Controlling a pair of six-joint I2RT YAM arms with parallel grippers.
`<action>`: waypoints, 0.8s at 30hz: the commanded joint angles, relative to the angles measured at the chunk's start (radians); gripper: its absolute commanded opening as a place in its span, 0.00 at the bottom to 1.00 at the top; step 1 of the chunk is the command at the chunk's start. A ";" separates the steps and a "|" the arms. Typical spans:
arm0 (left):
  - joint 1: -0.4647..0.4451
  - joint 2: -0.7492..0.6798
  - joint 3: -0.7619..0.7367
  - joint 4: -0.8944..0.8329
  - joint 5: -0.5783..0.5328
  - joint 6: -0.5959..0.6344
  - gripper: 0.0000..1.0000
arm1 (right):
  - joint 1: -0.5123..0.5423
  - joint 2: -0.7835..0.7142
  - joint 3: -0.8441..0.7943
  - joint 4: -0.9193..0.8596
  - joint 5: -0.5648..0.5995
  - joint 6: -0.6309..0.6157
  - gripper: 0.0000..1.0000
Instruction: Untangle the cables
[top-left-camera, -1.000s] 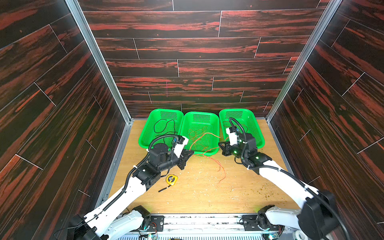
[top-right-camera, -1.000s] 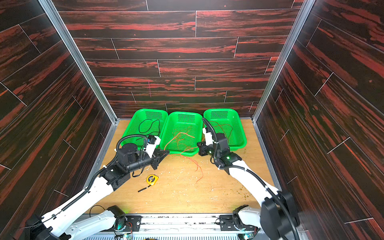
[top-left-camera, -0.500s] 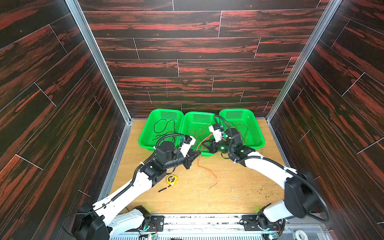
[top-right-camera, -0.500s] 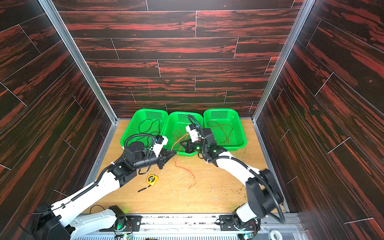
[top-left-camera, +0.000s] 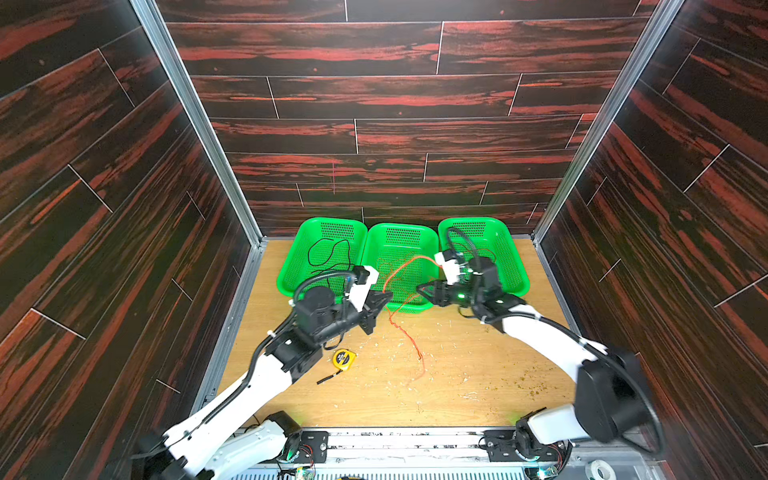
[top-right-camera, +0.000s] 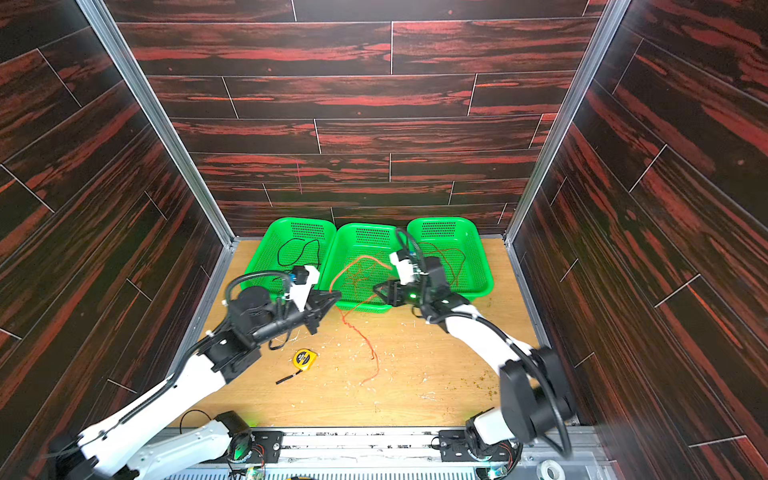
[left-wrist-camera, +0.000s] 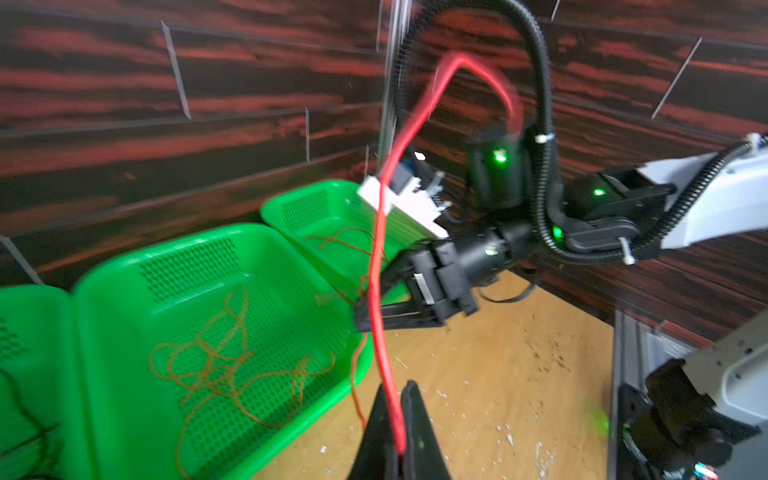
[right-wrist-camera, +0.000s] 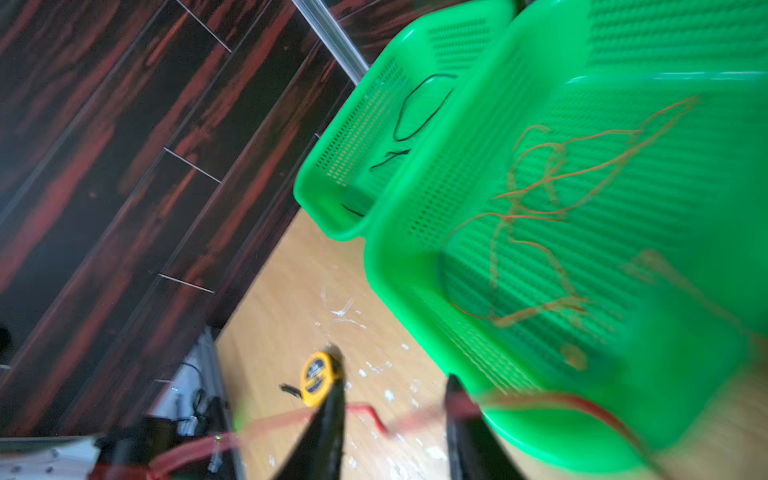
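Our left end effector (left-wrist-camera: 394, 399) is clamped together on the red cable (left-wrist-camera: 372, 270), just off the front rim of the middle basket (top-left-camera: 409, 308). From that pinch the cable climbs steeply, arches over and drops out of sight behind the other arm's wrist. Below the pinch its free length lies on the surface (top-left-camera: 478, 374). Its long axis runs from the basket's rim toward the near edge, leaning slightly right, with the tip pointing at the arm bases. Our right end effector (right-wrist-camera: 395, 399) faces the left one at the same rim, close by, with its jaws apart. In the right wrist view the red cable crosses the space between them, blurred and not pinched there. The orange cable (left-wrist-camera: 216, 361) lies looped on the floor of the middle basket, and the black cable (top-left-camera: 328, 249) is coiled in the left basket (top-left-camera: 286, 282). A thin reddish wire shows in the right basket (top-left-camera: 515, 270); we cannot tell whether it belongs to the red cable. A tape measure (top-left-camera: 344, 358) sits on the surface beside the left arm. A second ago the right end effector was pinched shut at the right basket's near corner. It has since swung left to the middle basket's front and parted its jaws. The left one has edged toward that basket, and the tail on the surface has slid left.
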 joint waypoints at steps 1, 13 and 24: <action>0.003 -0.014 -0.007 -0.018 -0.044 0.017 0.00 | 0.007 -0.085 0.005 -0.110 0.002 -0.078 0.47; 0.027 -0.049 0.004 0.019 -0.177 0.010 0.00 | 0.001 -0.346 -0.148 -0.249 0.075 -0.105 0.51; 0.026 -0.053 0.007 0.097 -0.254 -0.021 0.00 | 0.182 -0.312 -0.260 -0.143 0.039 -0.064 0.50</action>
